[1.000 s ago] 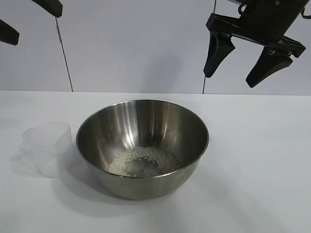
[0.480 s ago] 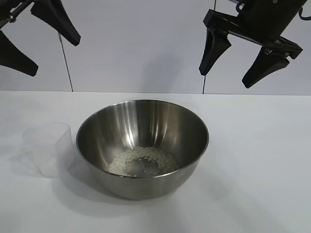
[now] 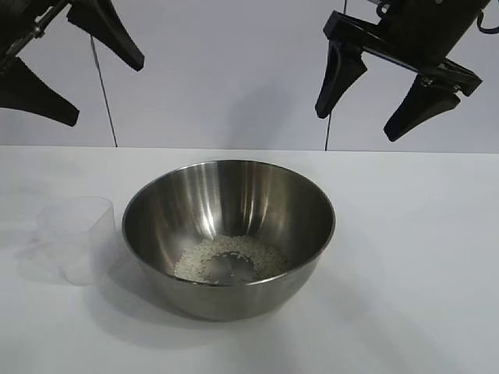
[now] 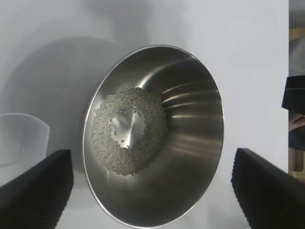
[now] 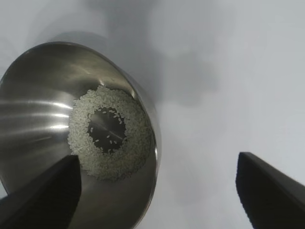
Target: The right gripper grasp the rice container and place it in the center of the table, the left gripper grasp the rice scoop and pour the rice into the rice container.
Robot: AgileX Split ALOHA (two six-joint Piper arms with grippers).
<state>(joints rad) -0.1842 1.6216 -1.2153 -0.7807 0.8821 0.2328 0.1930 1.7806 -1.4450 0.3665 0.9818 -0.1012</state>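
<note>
The rice container (image 3: 234,191), a large steel bowl, stands mid-table with a ring of rice (image 3: 265,257) on its bottom. The empty clear rice scoop (image 3: 78,234) stands upright on the table (image 3: 413,257), just left of the bowl. My left gripper (image 3: 104,89) hangs open, high above the scoop and the bowl's left side. My right gripper (image 3: 355,127) hangs open, high above the bowl's right rim. Neither holds anything. The left wrist view looks down on the bowl (image 4: 190,143), the rice (image 4: 105,143) and the scoop (image 4: 21,138). The right wrist view shows the bowl (image 5: 38,81) and the rice (image 5: 138,138).
White tabletop spreads in front of and to the right of the bowl. A pale wall with dark vertical seams (image 3: 105,101) stands behind the table's far edge.
My left gripper has swung down and rightward into view at the upper left. The right gripper has barely moved. Bowl, rice and scoop have not moved.
</note>
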